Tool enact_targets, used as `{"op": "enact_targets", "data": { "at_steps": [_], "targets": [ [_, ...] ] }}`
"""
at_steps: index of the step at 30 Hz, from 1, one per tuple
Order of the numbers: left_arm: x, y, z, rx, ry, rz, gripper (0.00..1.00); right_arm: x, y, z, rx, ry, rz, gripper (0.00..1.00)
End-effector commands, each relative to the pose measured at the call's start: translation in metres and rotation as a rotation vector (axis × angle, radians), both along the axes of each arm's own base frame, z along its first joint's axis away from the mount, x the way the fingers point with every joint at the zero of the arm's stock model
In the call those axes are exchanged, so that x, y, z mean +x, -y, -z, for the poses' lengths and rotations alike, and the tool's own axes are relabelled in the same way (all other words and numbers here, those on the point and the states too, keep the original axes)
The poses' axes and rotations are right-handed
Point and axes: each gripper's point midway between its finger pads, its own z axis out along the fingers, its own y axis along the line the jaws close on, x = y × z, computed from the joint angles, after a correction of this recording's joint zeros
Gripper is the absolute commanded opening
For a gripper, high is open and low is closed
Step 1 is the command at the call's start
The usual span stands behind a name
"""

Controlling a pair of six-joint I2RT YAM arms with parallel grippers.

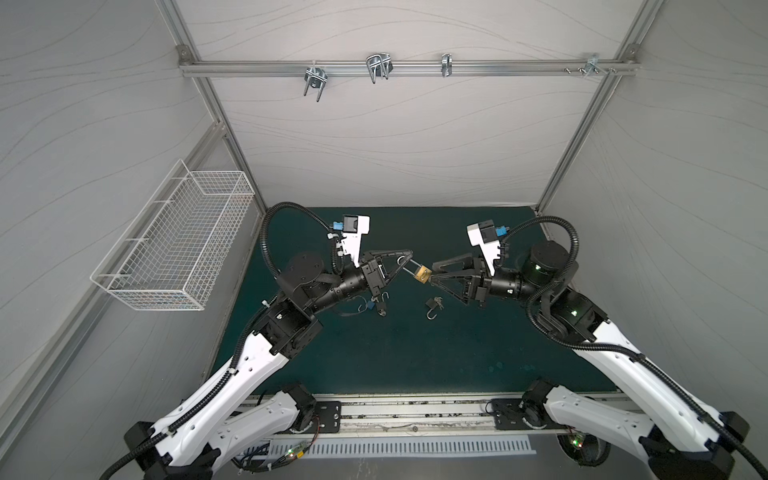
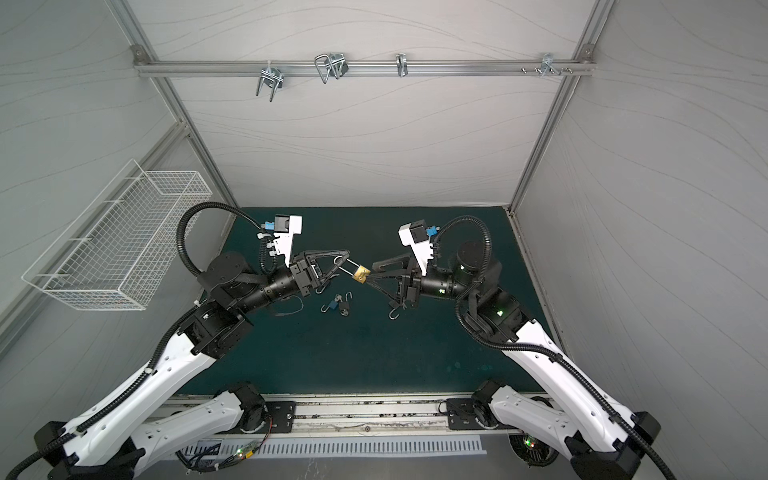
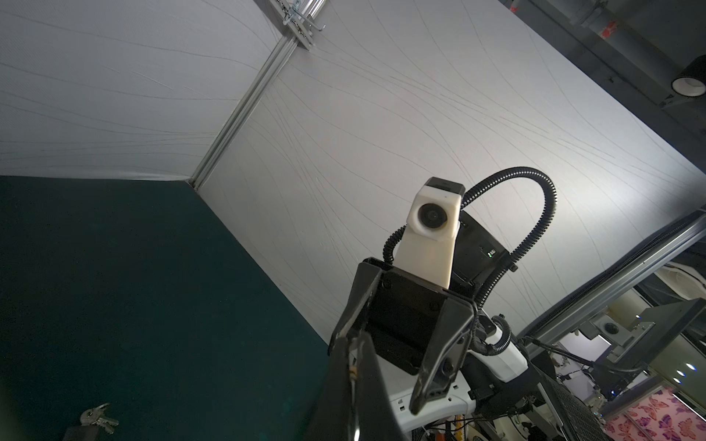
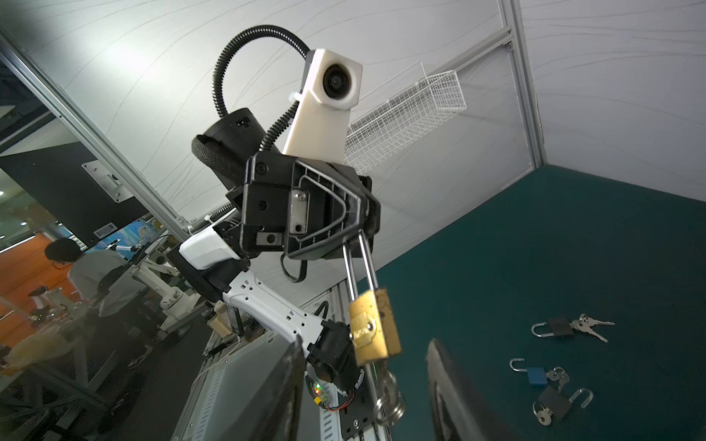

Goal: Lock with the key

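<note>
A brass padlock [image 1: 423, 275] [image 2: 361, 274] [image 4: 372, 328] hangs in the air over the middle of the green mat. My left gripper [image 1: 408, 258] [image 2: 347, 257] [image 3: 357, 345] is shut on its long steel shackle [image 4: 361, 267]. The key with its ring [image 4: 387, 401] sticks out of the underside of the lock body. My right gripper [image 1: 432, 274] [image 2: 371, 273] [image 4: 366, 385] stands open on either side of the lock's lower end. In the right wrist view its fingers [image 4: 290, 385] are well apart and touch neither lock nor key.
Three more padlocks with keys lie on the mat [image 1: 478, 353] below the grippers: a black one [image 4: 559, 327], a blue one [image 4: 536, 376] and another black one [image 4: 554, 404]. A white wire basket [image 1: 178, 245] hangs on the left wall. Metal hooks [image 1: 378, 66] hang from the back rail.
</note>
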Motion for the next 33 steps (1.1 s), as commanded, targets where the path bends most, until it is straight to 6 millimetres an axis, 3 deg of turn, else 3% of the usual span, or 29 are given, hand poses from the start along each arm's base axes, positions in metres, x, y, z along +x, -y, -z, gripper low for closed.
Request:
{"op": "enact_targets", "data": {
  "at_steps": [1,5,31,33],
  "targets": [
    [-0.006,-0.009,-0.032,-0.061,0.067,-0.014,0.0,-0.003,0.001,0.012,-0.036,-0.012,-0.014,0.52],
    [-0.005,-0.007,-0.031,-0.064,0.06,-0.008,0.0,-0.005,-0.002,0.016,-0.049,-0.028,-0.04,0.49],
    [-0.005,-0.011,-0.037,-0.054,0.08,-0.028,0.0,0.0,0.0,0.03,-0.092,-0.048,-0.009,0.0],
    [-0.005,-0.012,-0.038,-0.054,0.085,-0.03,0.0,0.0,0.0,0.031,-0.094,-0.049,-0.008,0.0]
  ]
}}
